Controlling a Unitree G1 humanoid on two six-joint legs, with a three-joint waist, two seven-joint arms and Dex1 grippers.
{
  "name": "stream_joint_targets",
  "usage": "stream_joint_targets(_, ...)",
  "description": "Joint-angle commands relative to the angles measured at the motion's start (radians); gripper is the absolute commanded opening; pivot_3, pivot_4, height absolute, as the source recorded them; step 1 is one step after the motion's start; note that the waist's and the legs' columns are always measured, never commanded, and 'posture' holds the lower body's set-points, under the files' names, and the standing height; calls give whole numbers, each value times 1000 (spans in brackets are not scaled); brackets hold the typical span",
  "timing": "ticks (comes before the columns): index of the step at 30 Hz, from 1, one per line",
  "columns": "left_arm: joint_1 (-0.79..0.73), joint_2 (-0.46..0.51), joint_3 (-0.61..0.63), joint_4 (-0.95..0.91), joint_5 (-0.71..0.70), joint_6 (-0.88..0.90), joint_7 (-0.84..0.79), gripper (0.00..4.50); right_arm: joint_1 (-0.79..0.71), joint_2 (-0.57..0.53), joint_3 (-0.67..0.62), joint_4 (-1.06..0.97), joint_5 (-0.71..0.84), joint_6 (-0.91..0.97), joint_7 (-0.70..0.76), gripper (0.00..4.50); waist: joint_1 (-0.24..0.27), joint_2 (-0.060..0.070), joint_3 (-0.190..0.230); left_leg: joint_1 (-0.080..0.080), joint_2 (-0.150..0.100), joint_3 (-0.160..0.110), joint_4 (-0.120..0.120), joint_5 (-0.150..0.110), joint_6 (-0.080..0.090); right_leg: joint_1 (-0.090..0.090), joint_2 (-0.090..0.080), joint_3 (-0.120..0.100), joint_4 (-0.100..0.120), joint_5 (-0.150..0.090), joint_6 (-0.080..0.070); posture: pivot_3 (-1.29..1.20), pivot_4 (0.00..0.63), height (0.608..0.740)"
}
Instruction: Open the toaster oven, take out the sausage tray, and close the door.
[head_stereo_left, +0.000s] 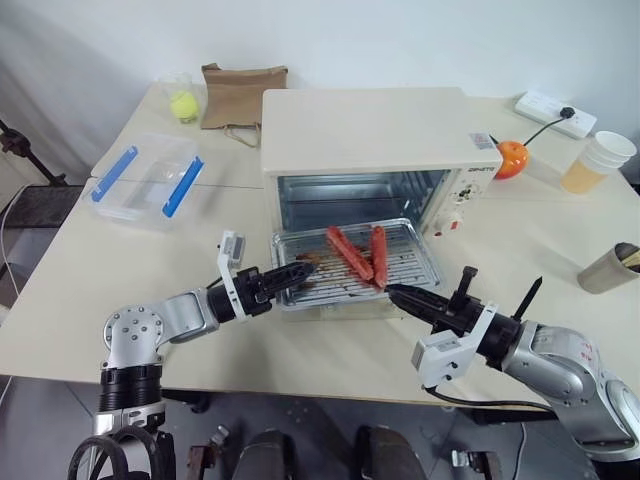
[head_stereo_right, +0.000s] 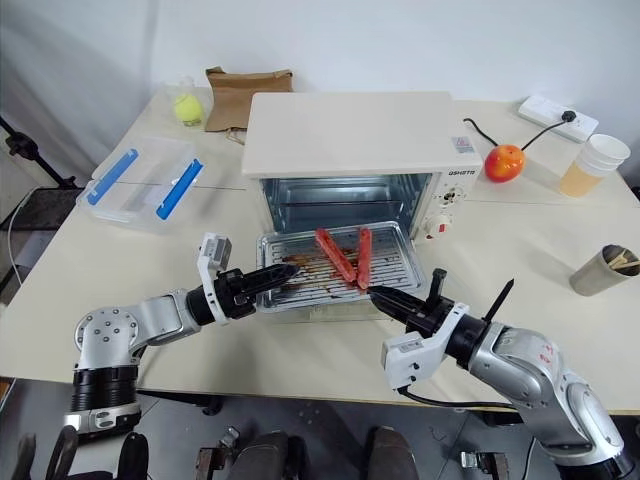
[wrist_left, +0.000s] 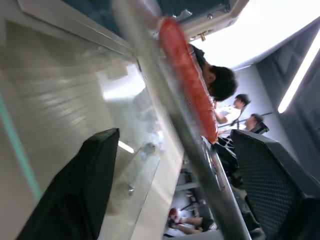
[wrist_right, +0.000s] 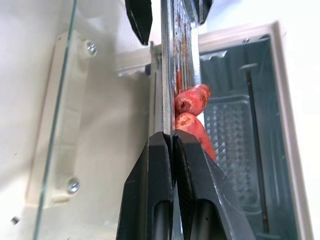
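Observation:
The cream-white toaster oven (head_stereo_left: 365, 130) stands open at the middle of the table. Its glass door (wrist_right: 52, 125) lies folded down flat. The silver sausage tray (head_stereo_left: 412, 258) is pulled out over the door, with red sausages (head_stereo_left: 350, 255) on its rack. My right gripper (head_stereo_left: 392, 292) is shut on the tray's front rim, toward its right end; the right wrist view shows its fingertips (wrist_right: 172, 137) pinching the thin metal edge. My left gripper (head_stereo_left: 300, 270) is at the tray's front left corner. Its fingers (wrist_left: 90, 175) stand apart on either side of the rim.
A clear plastic box with blue clips (head_stereo_left: 148, 178) sits at the left. A brown paper bag (head_stereo_left: 240, 95) and a yellow ball (head_stereo_left: 183, 104) are at the back left. An orange fruit (head_stereo_left: 510, 158), power strip (head_stereo_left: 555, 112), paper cups (head_stereo_left: 598, 160) and a brown cup (head_stereo_left: 610, 268) stand at the right.

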Motion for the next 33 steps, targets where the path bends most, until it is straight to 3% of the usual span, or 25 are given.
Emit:
stream_joint_targets(1, -9, -3, 21, -17, -62, 2, 51, 2249, -17, -2, -6, -1, 19, -22, -8, 141, 0, 0, 0, 0, 0, 0, 0, 0, 0, 0, 0, 0, 0, 0, 0, 0, 150, 740)
stream_joint_targets(5, -1, 0, 16, -24, -114, 0, 91, 855, -25, -1, -2, 14, 18, -31, -10, 141, 0, 0, 0, 0, 0, 0, 0, 0, 0, 0, 0, 0, 0, 0, 0, 0, 150, 740)
stream_joint_targets(8, 6, -9, 16, -34, -164, -17, 136, 50, -29, -1, -3, 23, 20, -36, -10, 141, 0, 0, 0, 0, 0, 0, 0, 0, 0, 0, 0, 0, 0, 0, 0, 0, 150, 740)
stream_joint_targets(16, 49, 47, -13, -26, -410, -61, 256, 18, -18, -7, -23, 28, 124, 1, 28, 141, 0, 0, 0, 1, 0, -1, 0, 0, 0, 2, 0, 1, 0, 0, 0, 0, 150, 740)
stream_joint_targets(20, 116, 114, -37, -14, -542, -81, 293, 0, 5, -39, -74, 37, 212, -2, 59, 1162, -1, 0, 0, 2, 0, -2, 0, 0, 0, 3, 0, 1, 0, 0, 0, 0, 150, 740)
stream_joint_targets(27, 310, 197, 86, -74, -554, -95, 196, 0, 30, -119, -204, 244, 371, -103, 111, 3398, -2, 0, 0, 10, 0, -3, -1, 0, 0, 14, 0, 1, -5, 0, -1, 0, 150, 740)
stream_joint_targets(32, 496, 235, 197, -171, -554, -111, 85, 0, -4, -156, -219, 531, 471, -182, 179, 3398, -5, 0, 0, 13, 0, -1, -2, 0, 0, 14, 0, 3, -6, -1, -3, 0, 150, 740)
stream_joint_targets(33, 545, 233, 227, -191, -554, -112, 50, 0, -31, -155, -216, 605, 481, -208, 187, 3205, -4, 0, 0, 13, 0, 0, -2, 0, 0, 14, 0, 4, -7, -2, -3, 0, 150, 740)
